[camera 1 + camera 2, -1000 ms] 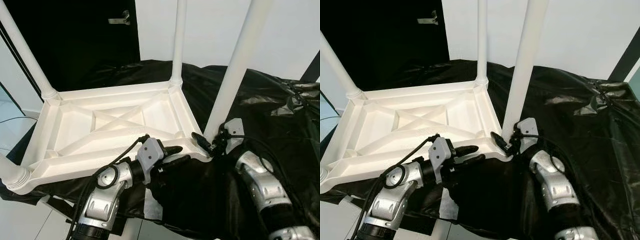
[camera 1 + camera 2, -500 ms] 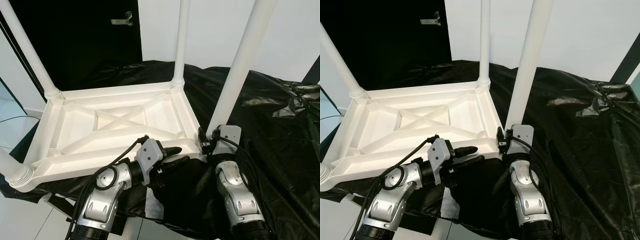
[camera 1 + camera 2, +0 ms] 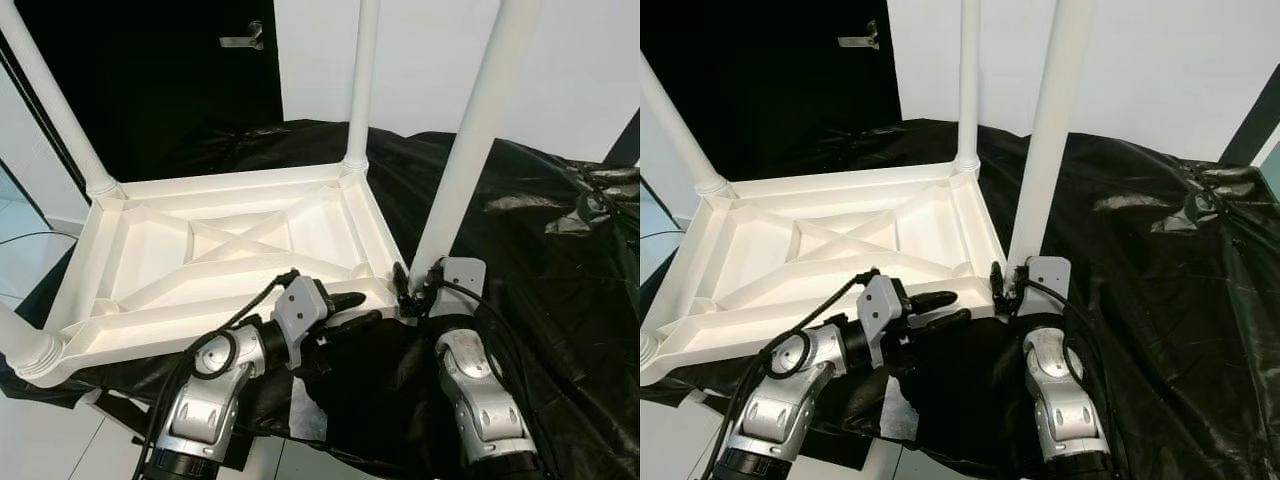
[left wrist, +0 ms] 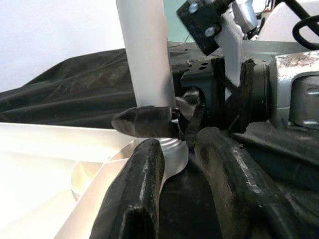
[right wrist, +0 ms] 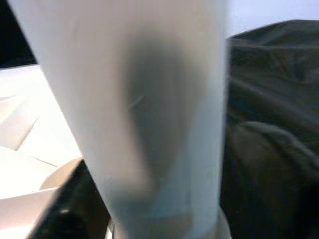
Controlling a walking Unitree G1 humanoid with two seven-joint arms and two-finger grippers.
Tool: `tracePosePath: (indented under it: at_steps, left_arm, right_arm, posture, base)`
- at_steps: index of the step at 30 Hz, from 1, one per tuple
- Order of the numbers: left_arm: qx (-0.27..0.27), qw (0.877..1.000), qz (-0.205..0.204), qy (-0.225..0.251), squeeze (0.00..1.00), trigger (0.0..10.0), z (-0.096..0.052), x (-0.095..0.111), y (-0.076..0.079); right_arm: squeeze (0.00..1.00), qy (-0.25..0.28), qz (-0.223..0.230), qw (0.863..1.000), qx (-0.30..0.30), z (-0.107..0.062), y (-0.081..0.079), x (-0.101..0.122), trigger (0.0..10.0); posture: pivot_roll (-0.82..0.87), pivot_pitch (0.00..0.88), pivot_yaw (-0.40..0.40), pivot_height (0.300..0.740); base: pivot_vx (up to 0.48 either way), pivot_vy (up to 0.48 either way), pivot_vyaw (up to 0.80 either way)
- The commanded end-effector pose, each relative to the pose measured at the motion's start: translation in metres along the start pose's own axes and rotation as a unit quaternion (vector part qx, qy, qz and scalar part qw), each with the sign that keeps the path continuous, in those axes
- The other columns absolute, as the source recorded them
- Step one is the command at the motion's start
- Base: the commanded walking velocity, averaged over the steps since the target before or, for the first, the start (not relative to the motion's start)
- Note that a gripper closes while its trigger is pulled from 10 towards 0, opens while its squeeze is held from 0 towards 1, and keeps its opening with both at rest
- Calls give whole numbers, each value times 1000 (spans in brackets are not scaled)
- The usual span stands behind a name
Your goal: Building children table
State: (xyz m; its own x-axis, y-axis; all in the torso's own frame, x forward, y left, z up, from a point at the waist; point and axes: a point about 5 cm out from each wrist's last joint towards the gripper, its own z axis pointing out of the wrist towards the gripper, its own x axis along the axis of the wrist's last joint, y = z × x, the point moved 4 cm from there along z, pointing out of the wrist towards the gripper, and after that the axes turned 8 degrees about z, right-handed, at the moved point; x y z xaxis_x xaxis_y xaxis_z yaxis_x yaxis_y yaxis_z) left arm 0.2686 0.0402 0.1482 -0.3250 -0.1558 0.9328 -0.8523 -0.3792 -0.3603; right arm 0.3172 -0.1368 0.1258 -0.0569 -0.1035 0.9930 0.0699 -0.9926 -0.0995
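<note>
1. the white table top lies upside down on a black sheet, ribbed underside facing up, its near long edge running just in front of both arms.
2. three legs stand upright in the corner sockets, and a fourth at the near left corner shows as a stub at the frame edge: the far left leg, the far right leg and the near right leg.
3. the right gripper sits at the base of the near right leg, right at the table's near right corner; its fingers look closed around the leg, though the leg itself hides the far finger, so the grip is probable rather than plain.
4. in the right wrist view the leg stands blurred and very close, with its socket collar just below.
5. the left gripper hangs at the near edge, just left of that corner, fingers parted and holding nothing; both fingertips stop short of the leg's base.
6. open sheet spreads to the right of the corner; a dark door and white wall stand behind.
</note>
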Motion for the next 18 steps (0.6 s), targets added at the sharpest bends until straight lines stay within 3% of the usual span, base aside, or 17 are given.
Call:
tracePosePath:
  at_steps: [1,7,8,12,18]
  left_arm:
    - [59,998,0,-15,0,10000,-1,-2,-10]
    - [60,998,1,-16,0,10000,-3,-3,-12]
    - [60,998,1,-16,0,10000,-3,-3,-13]
    - [59,998,2,-16,0,10000,-3,-3,-15]
    - [58,998,4,-15,0,10000,-3,-2,-16]
  right_arm:
    - [1000,-2,8,999,39,-5,2,2,10000]
    - [1000,-13,1,995,102,-10,9,3,10000]
    - [0,-29,-6,990,136,-10,14,1,10000]
    - [0,-41,-24,978,201,-4,14,3,10000]
    - [0,-56,-36,966,250,9,11,4,10000]
  posture:
    - [-6,0,-28,740]
    - [-13,0,-22,740]
    - [-16,0,-19,740]
    - [-18,0,-11,740]
    - [-11,0,-10,740]
  base:
    - [0,0,0]
    - [0,0,0]
    - [0,0,0]
    - [0,0,0]
    - [0,0,0]
